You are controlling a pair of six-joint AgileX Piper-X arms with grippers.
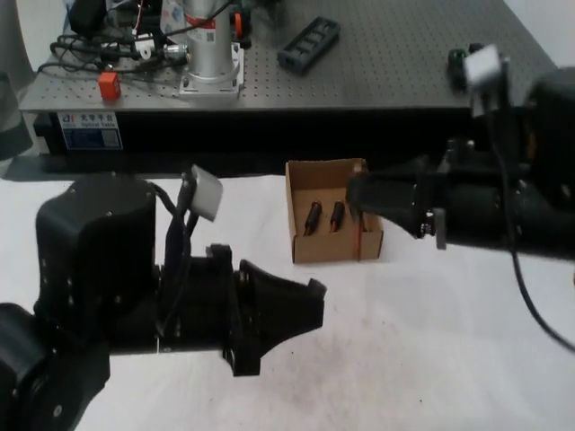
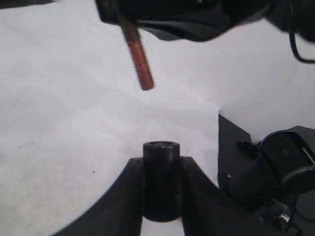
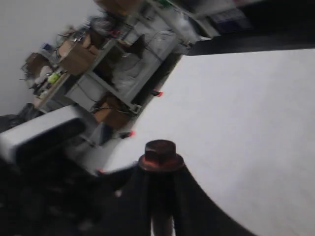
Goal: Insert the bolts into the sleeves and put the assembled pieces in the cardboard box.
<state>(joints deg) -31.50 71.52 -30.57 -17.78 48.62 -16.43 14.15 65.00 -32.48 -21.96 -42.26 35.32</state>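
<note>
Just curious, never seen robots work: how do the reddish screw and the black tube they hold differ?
The bolt is reddish-brown and threaded; the sleeve is black and smooth. The bolt looks slimmer than the sleeve. The bolt sticks out of the right gripper; the sleeve sits mostly inside the left gripper. Both are gripped, not yet joined.

The bolt point(image 2: 140, 60) is copper-red, sleeve point(image 2: 161, 174) black, cardboard box point(image 1: 337, 248) tan, bench cover point(image 1: 431, 346) white.

Open cloth point(image 1: 431, 359) fronts the cardboard box point(image 1: 328, 247); two assembled pieces point(image 1: 314, 217) lie inside.
</note>
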